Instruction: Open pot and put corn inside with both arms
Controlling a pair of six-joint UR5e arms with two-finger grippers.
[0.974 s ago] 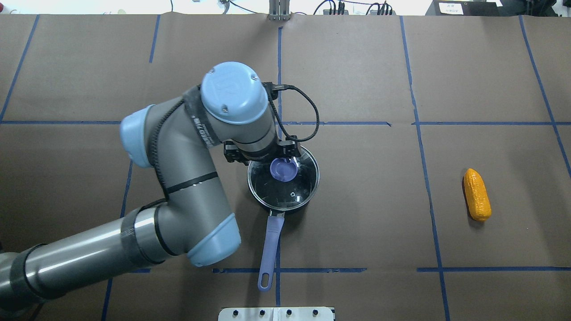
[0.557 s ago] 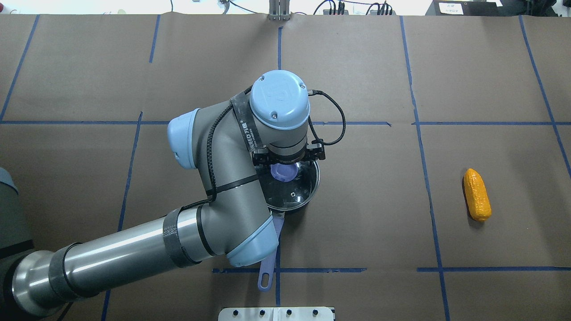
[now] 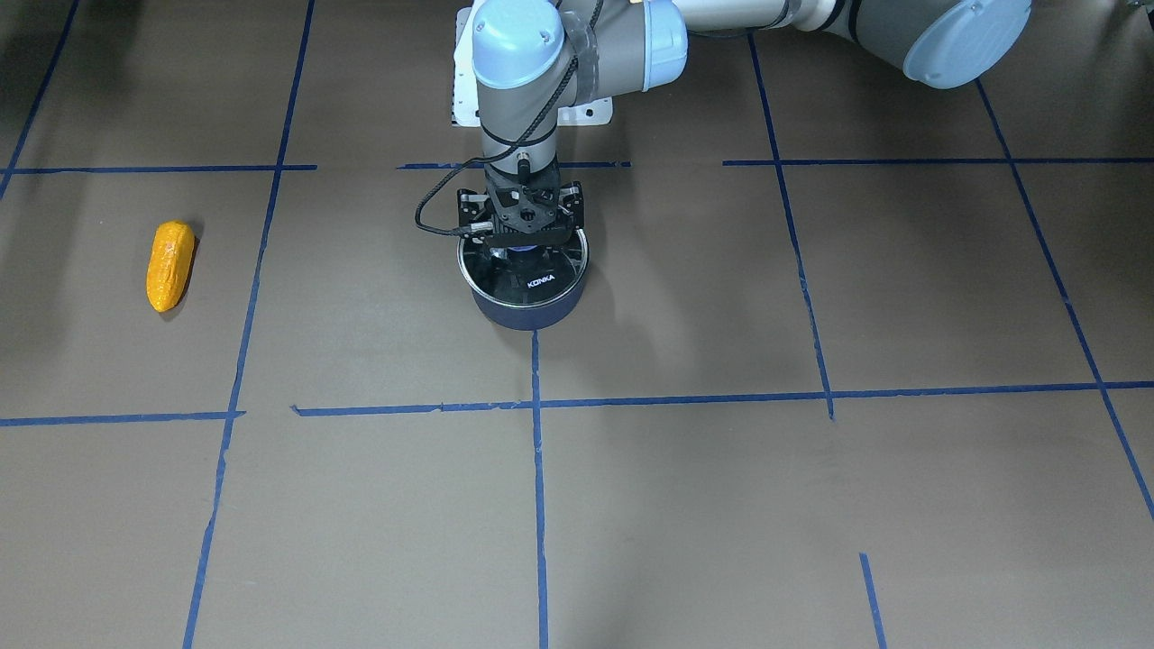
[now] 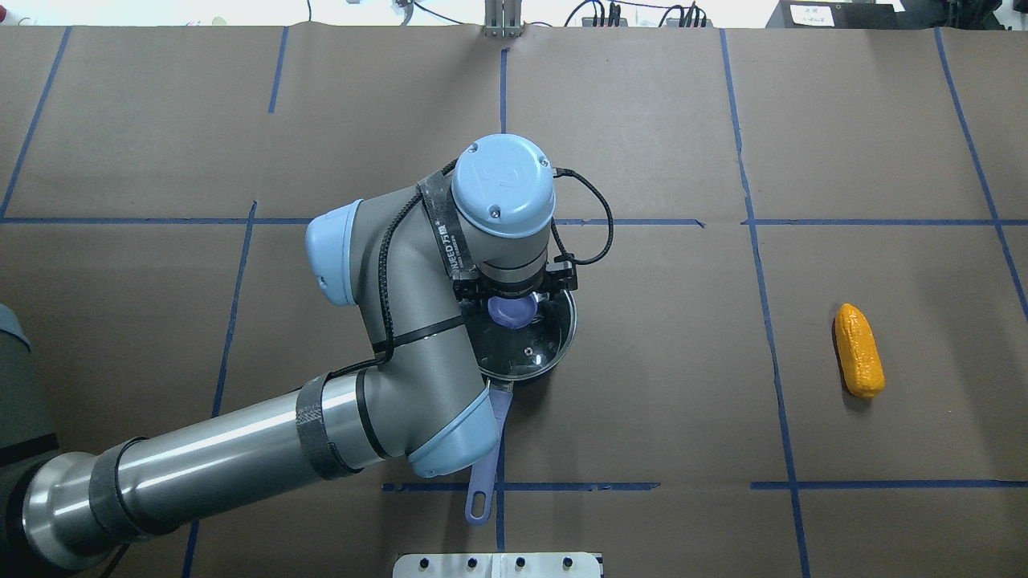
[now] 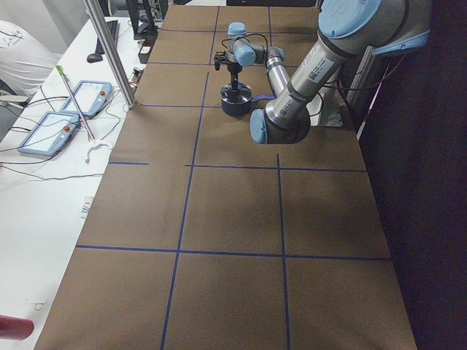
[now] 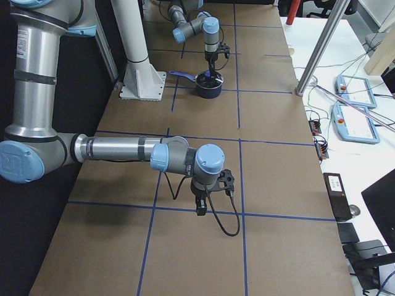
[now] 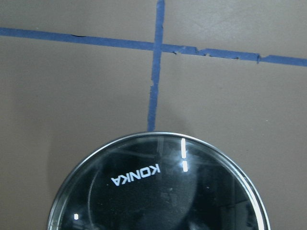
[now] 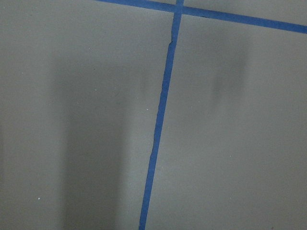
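The small dark navy saucepan (image 3: pixel 527 311) sits near the middle of the brown paper-covered table (image 4: pixel 642 120) with its round glass lid (image 4: pixel 530 353) on. A broad stretch of paper separates it from the orange-yellow toy corn cob (image 4: pixel 858 351), which lies toward the table's right end. The saucepan's long purple-blue handle (image 4: pixel 482 482) points back at the robot, and the cob lies along that same line, taper away. The left arm (image 4: pixel 385 321) bends over the saucepan. The left gripper (image 3: pixel 521 242) points straight down, jaws spread either side of the lid's purple knob (image 4: pixel 508 311). The right gripper (image 6: pixel 200 206) hangs low over bare paper, and its opening cannot be told.
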